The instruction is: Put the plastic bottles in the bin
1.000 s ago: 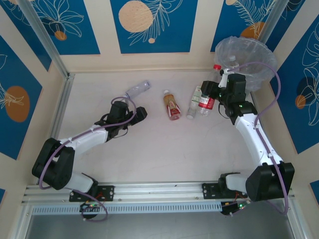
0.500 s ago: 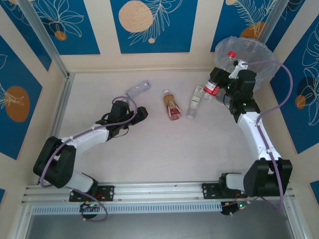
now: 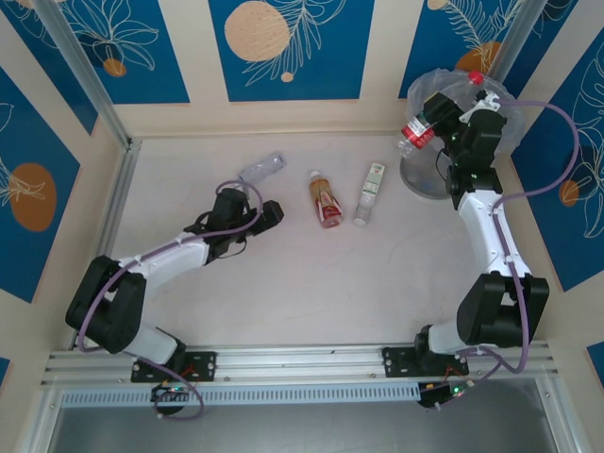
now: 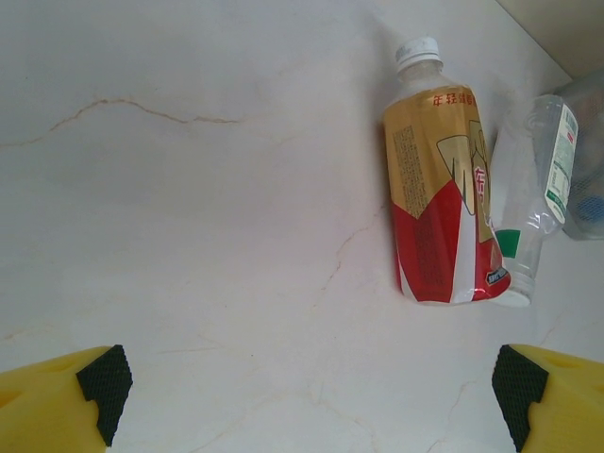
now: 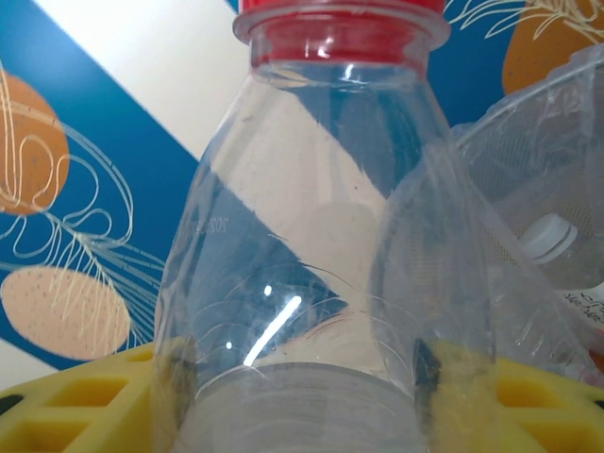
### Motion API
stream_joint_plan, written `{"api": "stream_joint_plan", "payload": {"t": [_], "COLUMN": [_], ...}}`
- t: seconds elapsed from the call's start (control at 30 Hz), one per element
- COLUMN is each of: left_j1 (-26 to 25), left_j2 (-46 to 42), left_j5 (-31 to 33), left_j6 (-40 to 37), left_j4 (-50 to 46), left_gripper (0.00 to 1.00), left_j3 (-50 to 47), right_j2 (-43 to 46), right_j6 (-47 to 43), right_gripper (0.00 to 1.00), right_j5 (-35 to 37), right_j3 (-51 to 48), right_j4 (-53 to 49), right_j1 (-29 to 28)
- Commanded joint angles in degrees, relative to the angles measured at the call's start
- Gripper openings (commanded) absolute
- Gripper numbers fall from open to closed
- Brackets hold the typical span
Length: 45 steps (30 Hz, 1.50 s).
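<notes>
**Bottle held over bin**

Right gripper (image 3: 445, 109), part-closed, clamps a red-capped bottle (image 3: 416, 130) slanting over the left rim of the bin (image 3: 422, 176), far right. Left gripper (image 3: 269, 215) gapes wide and empty, left of centre. An orange-red bottle (image 3: 327, 200) and a green-white bottle (image 3: 370, 192) lie to its right, apart from it.

Red-capped clear bottle (image 5: 311, 264) — walls (image 3: 321, 66) blue, white-leafed, orange-spotted.

The right gripper (image 3: 453, 118) is gripping a red-capped bottle (image 3: 418, 132) — tilted, with the bin (image 3: 422, 176) beneath it. The left gripper (image 3: 268, 215) is standing open; a clear bottle (image 3: 261, 168) is lying just beyond it, an orange-red bottle (image 3: 326, 200) and a green-white bottle (image 3: 369, 192) to its right.
</notes>
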State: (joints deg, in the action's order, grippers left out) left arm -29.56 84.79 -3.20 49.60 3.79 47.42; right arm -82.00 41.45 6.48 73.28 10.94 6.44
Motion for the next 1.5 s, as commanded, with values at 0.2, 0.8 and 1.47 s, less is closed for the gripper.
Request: {"api": "stream_joint_plan", "payload": {"t": [0.2, 0.8, 1.47], "left_j1": [-1.38, -2.23, -2.3], "left_j2": [2.18, 10.18, 19.18], "left_j5": [0.13, -1.67, -4.03], "left_j6": [1.11, 0.98, 0.83], "left_j4": [-0.99, -1.38, -4.06], "left_gripper": [0.99, 1.0, 0.99], "left_j3": [3.14, 8.84, 15.48], "right_j2": [-5.81, -19.65, -32.54], "right_j6": [10.06, 15.16, -2.37], "right_gripper": [0.61, 0.63, 0.64], "right_j5": [5.82, 18.63, 31.2], "right_j3": [6.12, 16.81, 15.74], "right_j4": [7.07, 14.75, 42.13], "right_j1": [1.38, 3.22, 0.02]}}
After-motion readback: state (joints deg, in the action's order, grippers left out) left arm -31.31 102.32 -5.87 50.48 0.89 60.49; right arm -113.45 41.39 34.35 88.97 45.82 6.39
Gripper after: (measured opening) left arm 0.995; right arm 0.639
